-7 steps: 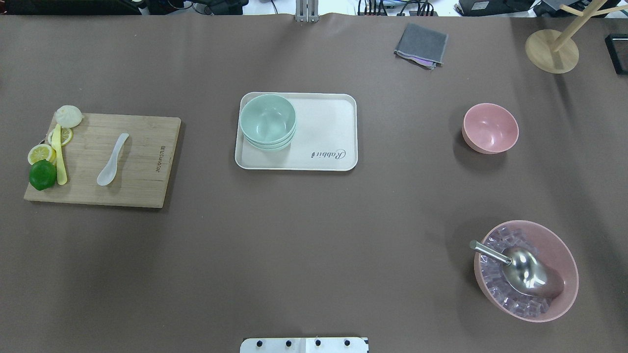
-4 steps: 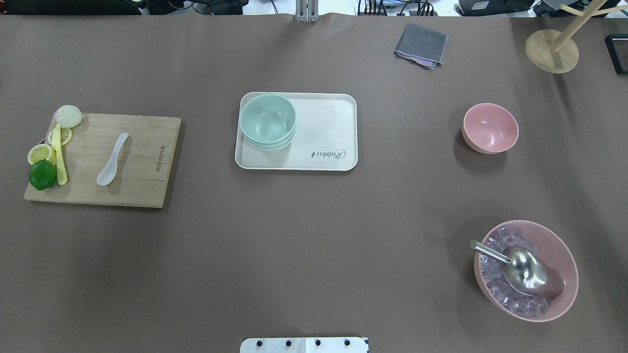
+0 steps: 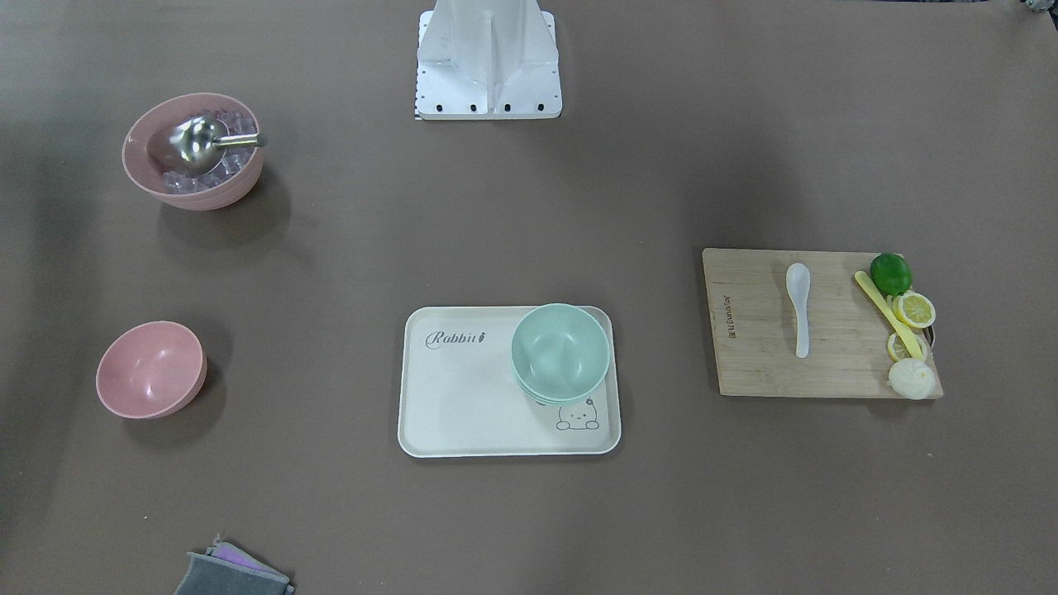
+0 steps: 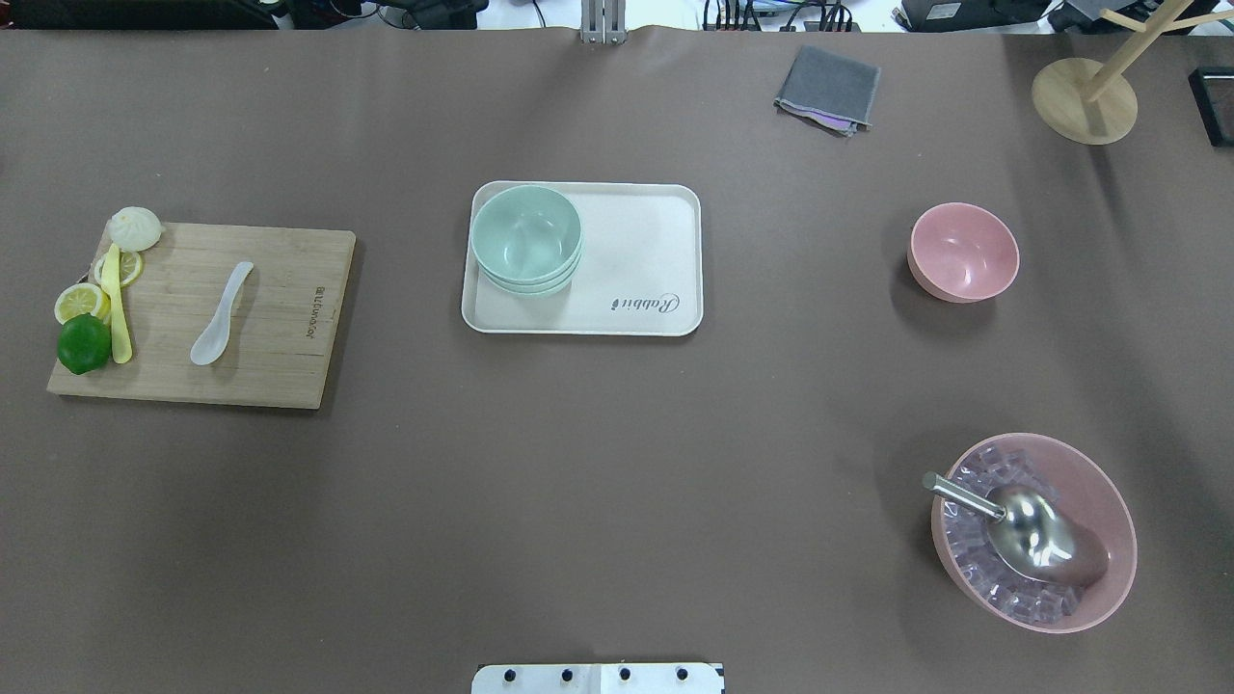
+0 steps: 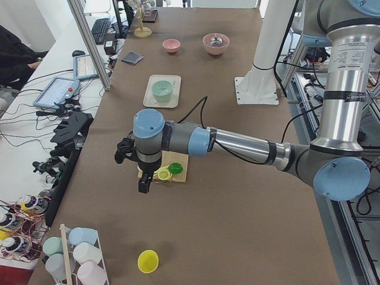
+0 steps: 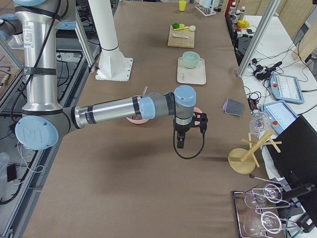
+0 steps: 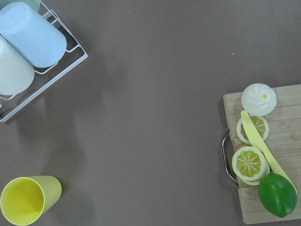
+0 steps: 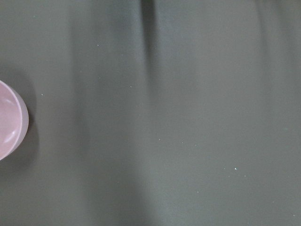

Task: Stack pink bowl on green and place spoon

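The small pink bowl [image 4: 964, 253] stands alone on the table's right side; its rim shows at the left edge of the right wrist view [image 8: 11, 120]. The stacked green bowls [image 4: 526, 239] sit in the far left corner of the cream tray [image 4: 636, 260]. The white spoon [image 4: 221, 314] lies on the wooden cutting board [image 4: 280, 318] at the left. My left gripper [image 5: 144, 181] hangs past the board's outer end and my right gripper [image 6: 181, 141] hangs beyond the pink bowl. Both show only in the side views, and they are open.
A large pink bowl of ice with a metal scoop [image 4: 1033, 532] stands front right. A grey cloth [image 4: 829, 89] and a wooden stand [image 4: 1085, 99] lie at the back. Lime, lemon slices and a bun [image 7: 258, 98] sit on the board's end. A yellow cup [image 7: 28, 200] and a cup rack [image 7: 28, 47] stand further left.
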`<state>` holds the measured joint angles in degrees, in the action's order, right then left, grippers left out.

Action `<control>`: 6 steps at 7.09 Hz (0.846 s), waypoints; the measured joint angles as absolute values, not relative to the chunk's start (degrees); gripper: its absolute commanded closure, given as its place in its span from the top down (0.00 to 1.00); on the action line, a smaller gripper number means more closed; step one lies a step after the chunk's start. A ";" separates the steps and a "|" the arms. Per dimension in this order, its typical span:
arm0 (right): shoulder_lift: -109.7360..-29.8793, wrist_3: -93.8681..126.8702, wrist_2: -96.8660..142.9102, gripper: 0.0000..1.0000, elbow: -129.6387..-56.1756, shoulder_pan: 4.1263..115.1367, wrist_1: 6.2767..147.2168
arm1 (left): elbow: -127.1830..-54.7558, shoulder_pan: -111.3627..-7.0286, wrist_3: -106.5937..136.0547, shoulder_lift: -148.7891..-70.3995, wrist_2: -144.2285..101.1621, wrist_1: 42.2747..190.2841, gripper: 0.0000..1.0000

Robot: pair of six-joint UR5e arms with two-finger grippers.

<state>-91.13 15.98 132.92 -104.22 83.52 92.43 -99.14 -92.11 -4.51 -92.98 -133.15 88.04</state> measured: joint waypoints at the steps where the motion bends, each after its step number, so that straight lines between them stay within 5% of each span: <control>1: -90.65 16.79 132.78 1.00 -103.88 83.47 92.39 | -98.84 -92.11 -4.47 -93.12 -133.14 88.05 0.98; 6: -77.27 30.09 134.77 1.00 -93.12 75.69 84.35 | -94.90 -92.11 -3.72 -94.42 -133.04 89.37 0.97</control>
<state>-77.27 30.09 134.77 -93.12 75.69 84.35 -94.90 -92.11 -3.72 -94.42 -133.04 89.37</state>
